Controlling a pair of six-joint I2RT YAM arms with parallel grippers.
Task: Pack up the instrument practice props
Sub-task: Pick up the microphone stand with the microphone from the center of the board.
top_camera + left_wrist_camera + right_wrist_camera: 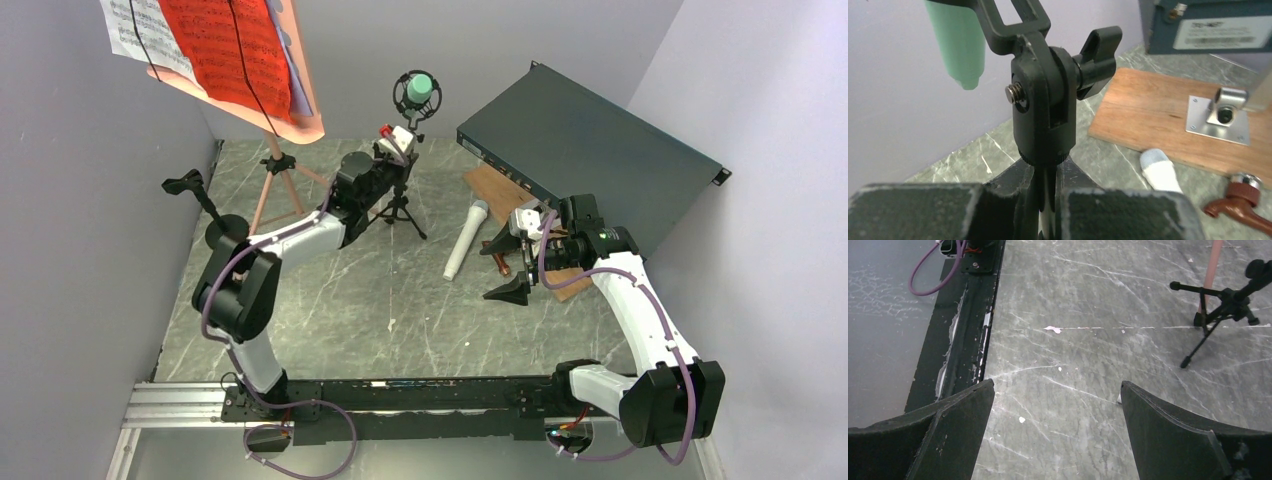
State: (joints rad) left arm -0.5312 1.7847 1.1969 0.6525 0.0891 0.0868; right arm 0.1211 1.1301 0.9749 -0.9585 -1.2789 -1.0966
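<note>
My left gripper (pixel 395 150) (pixel 1048 200) is shut on the thin stem of a black microphone mount (pixel 400 205) (pixel 1044 110), just under its swivel head. The green microphone (pixel 419 88) (pixel 959 45) sits in the mount's ring above. A white microphone (pixel 466 240) (pixel 1160 170) lies on the table between the arms. The pink music tripod (pixel 275 175) holds red (pixel 225 45), white (pixel 140 30) and lavender (pixel 300 95) pages at the back left. A second black mount (pixel 195 190) stands far left. My right gripper (pixel 505 272) (pixel 1058 405) hangs open over bare table.
The dark green box (pixel 590 140) lies at the back right, with the wooden board (pixel 500 185) (pixel 1173 115) in front of it carrying a metal bracket (pixel 1220 112). A brown tap (pixel 1243 200) lies by the board. The arms' black rail (pixel 400 395) (pixel 968 315) runs along the near edge.
</note>
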